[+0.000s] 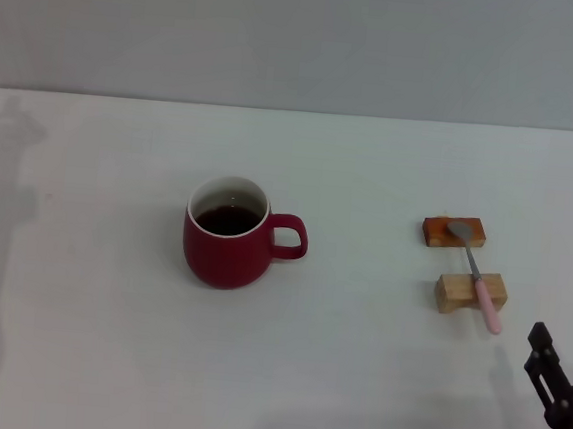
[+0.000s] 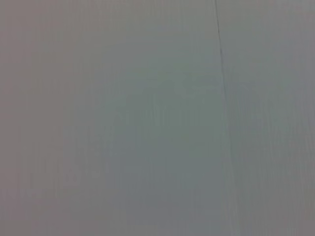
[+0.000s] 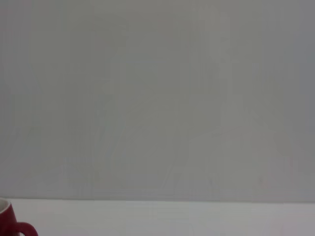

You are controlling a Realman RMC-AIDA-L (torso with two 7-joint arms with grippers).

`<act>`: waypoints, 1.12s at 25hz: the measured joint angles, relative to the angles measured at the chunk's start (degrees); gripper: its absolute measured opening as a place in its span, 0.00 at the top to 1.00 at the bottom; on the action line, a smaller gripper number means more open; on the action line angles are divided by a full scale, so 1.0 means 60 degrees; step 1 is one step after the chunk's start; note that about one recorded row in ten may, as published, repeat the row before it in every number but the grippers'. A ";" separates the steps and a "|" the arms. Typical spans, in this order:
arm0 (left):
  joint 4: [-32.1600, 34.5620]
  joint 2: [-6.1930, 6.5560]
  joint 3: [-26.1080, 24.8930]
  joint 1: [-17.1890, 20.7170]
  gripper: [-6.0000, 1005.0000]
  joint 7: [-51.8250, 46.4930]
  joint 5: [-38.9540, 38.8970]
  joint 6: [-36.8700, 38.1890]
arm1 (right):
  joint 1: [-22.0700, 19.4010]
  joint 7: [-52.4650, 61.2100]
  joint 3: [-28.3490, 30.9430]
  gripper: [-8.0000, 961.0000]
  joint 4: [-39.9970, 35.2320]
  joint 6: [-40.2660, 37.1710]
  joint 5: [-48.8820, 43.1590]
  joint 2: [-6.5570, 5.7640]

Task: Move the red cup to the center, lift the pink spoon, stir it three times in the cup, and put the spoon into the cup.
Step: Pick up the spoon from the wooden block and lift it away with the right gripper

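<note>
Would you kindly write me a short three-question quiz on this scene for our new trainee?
1. True or false: the spoon lies across two wooden blocks.
2. Which way does the handle of the cup point in the head view? A) toward the spoon B) away from the spoon C) toward the robot
3. Fill in: the only gripper in the head view is the ____ one, at the near edge of the table.

Key:
1. True. Its grey bowl rests on the far block, its neck on the near one.
2. A.
3. Right; it is near the spoon's pink end, touching nothing. The left gripper is out of view.
</note>
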 joint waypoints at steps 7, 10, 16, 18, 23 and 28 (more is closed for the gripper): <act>0.0000 0.0041 0.0000 -0.0014 0.98 0.0039 0.0000 0.0001 | 0.0025 0.0372 -0.0044 0.31 -0.0889 -0.0352 -0.0054 0.0556; 0.0000 0.0042 0.0002 -0.0014 0.98 0.0039 0.0001 0.0001 | 0.0059 0.0449 -0.0150 0.31 -0.1300 -0.0535 -0.0061 0.0791; 0.0000 0.0043 0.0040 -0.0012 0.98 0.0041 -0.0001 0.0036 | 0.0272 0.1059 -0.0215 0.31 -0.2077 -0.0525 -0.0069 0.1075; -0.0005 0.0043 0.0060 -0.0004 0.98 0.0026 0.0000 0.0051 | 0.0334 0.1179 -0.0237 0.31 -0.2200 -0.0501 -0.0070 0.1099; -0.0019 0.0037 0.0088 0.0024 0.98 -0.0035 0.0001 0.0163 | 0.0615 0.1723 -0.0379 0.31 -0.2792 -0.0470 -0.0073 0.1244; -0.0032 0.0024 0.0088 0.0032 0.98 -0.0039 0.0000 0.0193 | 0.0816 0.2262 -0.0562 0.31 -0.3344 -0.0466 -0.0073 0.1365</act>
